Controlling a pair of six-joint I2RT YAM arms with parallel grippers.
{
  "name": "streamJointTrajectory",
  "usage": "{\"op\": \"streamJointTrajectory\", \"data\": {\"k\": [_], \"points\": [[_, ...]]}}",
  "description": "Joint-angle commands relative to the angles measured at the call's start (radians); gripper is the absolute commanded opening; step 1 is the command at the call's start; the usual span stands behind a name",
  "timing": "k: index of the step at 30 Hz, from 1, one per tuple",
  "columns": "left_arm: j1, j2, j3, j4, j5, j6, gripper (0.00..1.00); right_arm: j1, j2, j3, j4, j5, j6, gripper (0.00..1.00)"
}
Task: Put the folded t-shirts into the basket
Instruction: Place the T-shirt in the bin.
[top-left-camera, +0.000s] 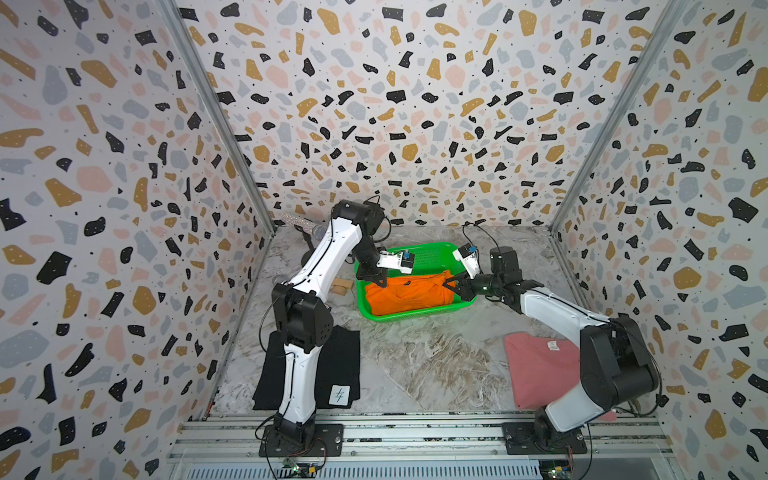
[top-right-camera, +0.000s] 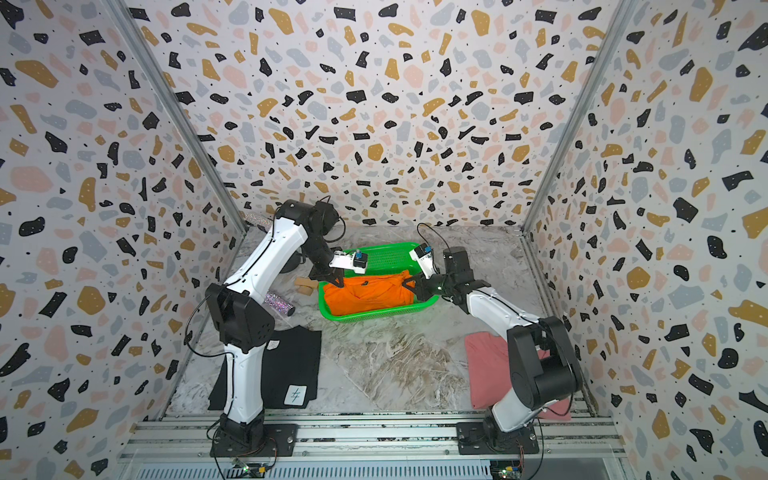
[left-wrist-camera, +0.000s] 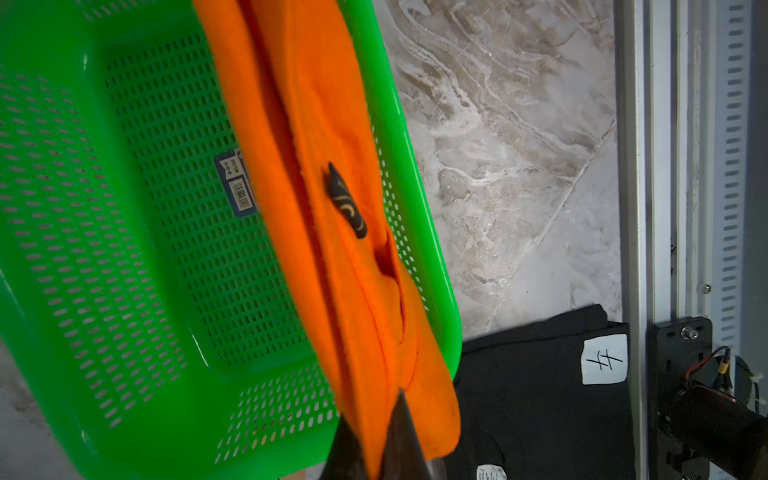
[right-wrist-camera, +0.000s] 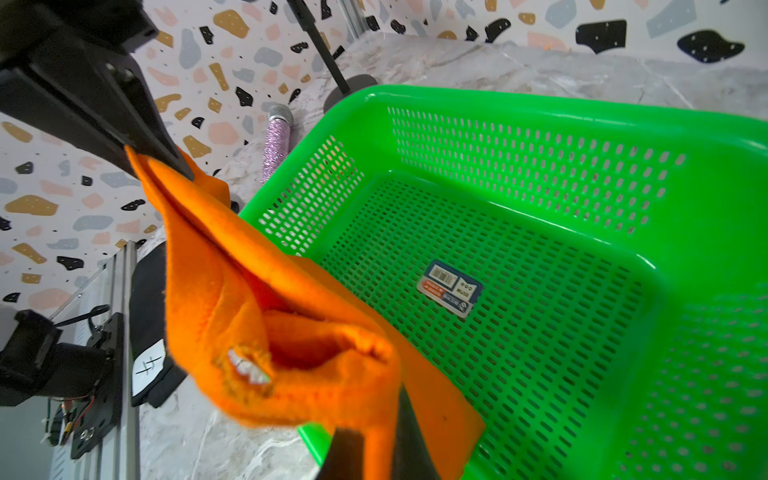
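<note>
Table (top-left-camera: 415, 365): the black shirt (top-left-camera: 332, 365) and the pink shirt (top-left-camera: 540, 370) lay flat on it. Both were well clear of the basket (top-left-camera: 434, 255), on its arm-base side, black to the left and pink to the right. Neither had been started.

Risks, judged:
- Basket stood loose on the table. A snagged hem or a bumped rim could slide or tip it.
- Orange shirt (top-left-camera: 407, 295) hung over the basket's near half, its lower folds close to the near rim. The basket floor was bare under it. Released there, part would likely drape over the rim instead of landing inside.
- In the wrist views the shirt sagged and bunched between the grips. More slack could open the fold.
- Left gripper (top-left-camera: 380, 281) was pressed together on the shirt's end at the basket's left. Right gripper (top-left-camera: 449, 286) pinched the opposite end at the basket's right. Uneven letting go would swing the shirt off to one side.

Orientation: the orange shirt's long axis ran gripper to gripper, parallel to the basket's long sides. It was held up by its top edge, with the body hanging toward the near wall. Which way the collar faced could not be told.
</note>
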Motion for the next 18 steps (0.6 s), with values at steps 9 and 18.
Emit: {"op": "streamJointTrajectory", "data": {"k": [9,18], "points": [[0.061,0.235,0.166,0.187,-0.087,0.044,0.00,-0.030,0.223,0.227,0.005,0.147,0.009,0.00],[0.063,0.235,0.066,0.702,-0.131,0.038,0.93,-0.035,0.380,0.432,-0.035,0.385,0.146,0.41]]}}
